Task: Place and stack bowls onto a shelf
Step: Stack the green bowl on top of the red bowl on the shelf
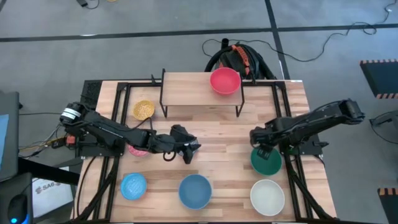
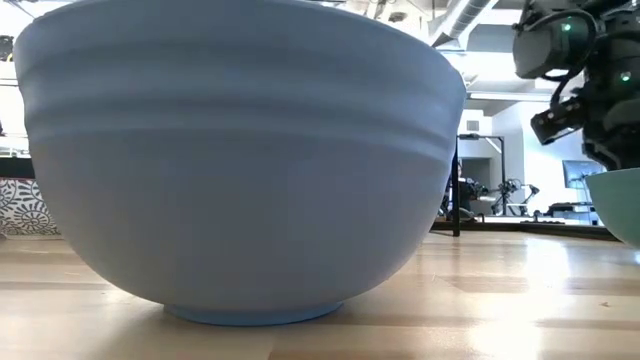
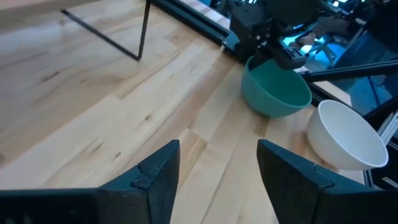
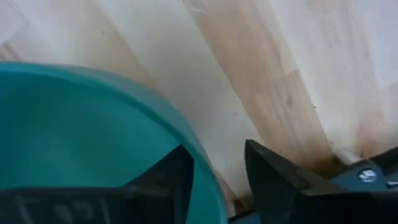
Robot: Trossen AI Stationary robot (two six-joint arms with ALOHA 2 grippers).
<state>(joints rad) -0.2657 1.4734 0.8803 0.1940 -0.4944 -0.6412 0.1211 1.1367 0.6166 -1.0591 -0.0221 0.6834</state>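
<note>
A robotics lab or test room. A slatted light-wood table (image 1: 217, 134) sits on a black metal frame over grey concrete, with loose cables (image 1: 323, 53) trailing across the floor and black-and-orange hazard striping (image 1: 378, 62) at one edge. Part of a monitor (image 1: 7, 134) shows beside the table. Seen level across the tabletop, the room beyond has white walls, exposed ceiling ducts (image 2: 470, 15), and more dark equipment on stands (image 2: 505, 195) in the distance. Two dark robot arms are mounted at the table's sides.
</note>
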